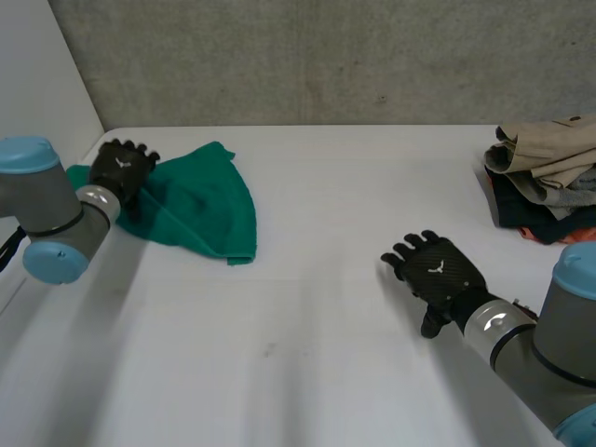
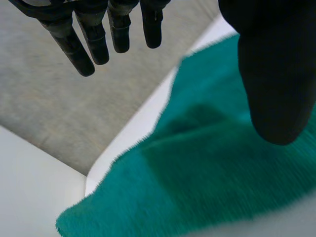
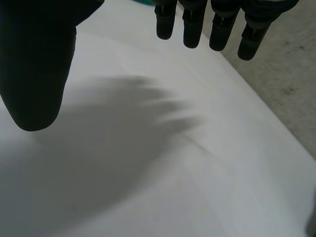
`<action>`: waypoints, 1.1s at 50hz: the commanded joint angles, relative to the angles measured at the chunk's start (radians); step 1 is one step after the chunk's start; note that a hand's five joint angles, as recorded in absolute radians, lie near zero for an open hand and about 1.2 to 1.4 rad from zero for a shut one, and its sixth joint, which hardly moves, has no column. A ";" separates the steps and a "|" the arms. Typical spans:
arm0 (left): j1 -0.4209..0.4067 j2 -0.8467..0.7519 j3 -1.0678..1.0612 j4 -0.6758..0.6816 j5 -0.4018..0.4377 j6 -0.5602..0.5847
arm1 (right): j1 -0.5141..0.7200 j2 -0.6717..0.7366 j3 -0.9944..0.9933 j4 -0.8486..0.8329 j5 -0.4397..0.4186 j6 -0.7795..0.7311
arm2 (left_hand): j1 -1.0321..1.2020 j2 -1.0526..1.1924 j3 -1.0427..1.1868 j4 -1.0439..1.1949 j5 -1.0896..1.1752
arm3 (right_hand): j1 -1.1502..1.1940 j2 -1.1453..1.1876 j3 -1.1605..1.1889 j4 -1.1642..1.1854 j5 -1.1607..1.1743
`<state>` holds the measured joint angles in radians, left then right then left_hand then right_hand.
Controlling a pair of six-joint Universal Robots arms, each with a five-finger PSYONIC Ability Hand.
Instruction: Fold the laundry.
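The left hand (image 1: pixel 123 172) is open: in its wrist view the fingers (image 2: pixel 94 39) are straight and spread apart from the thumb, with nothing between them. It sits over the left end of a green cloth (image 1: pixel 200 205), which lies under its palm; whether the palm touches the cloth I cannot tell. The cloth lies loosely bunched at the far left of the white tabletop (image 1: pixel 326 307), near the corner where the tabletop meets the grey wall (image 1: pixel 326 56), and spreads from the hand toward the middle. The right hand (image 1: pixel 438 275) is open too, its fingers (image 3: pixel 192 24) straight and its thumb held wide, holding nothing. It hangs palm down over bare tabletop at the near right, well apart from the cloth. Beyond it, at the far right edge of the tabletop, is a pile of laundry (image 1: pixel 549 172), with a beige piece on top and darker pieces beneath. The 2 hands are well apart.
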<state>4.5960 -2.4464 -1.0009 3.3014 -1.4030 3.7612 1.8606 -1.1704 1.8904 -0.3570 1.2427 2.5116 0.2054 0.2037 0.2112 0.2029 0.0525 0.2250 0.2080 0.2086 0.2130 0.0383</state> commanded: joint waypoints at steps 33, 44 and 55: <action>-0.011 -0.036 0.025 -0.190 0.263 -0.057 | 0.002 0.005 0.001 0.003 -0.006 0.032 | 0.774 0.776 0.768 0.777 0.753 | -0.050 -0.033 -0.034 -0.038 -0.038; -0.017 -0.063 0.053 -0.230 0.251 -0.009 | -0.012 -0.034 0.010 0.012 -0.009 0.038 | 0.384 0.386 0.378 0.386 0.362 | -0.050 -0.033 -0.034 -0.038 -0.038; -0.029 -0.077 0.053 -0.230 0.242 0.055 | -0.012 -0.040 0.012 0.012 -0.005 0.032 | 0.973 0.975 0.967 0.975 0.951 | -0.050 -0.033 -0.034 -0.038 -0.038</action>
<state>4.5759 -2.5193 -0.9466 3.0659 -1.1566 3.7985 1.8470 -1.2111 1.9025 -0.3449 1.2345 2.5476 0.8029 0.7714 0.7697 0.7723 0.5946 0.2250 0.2080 0.2086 0.2130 0.0380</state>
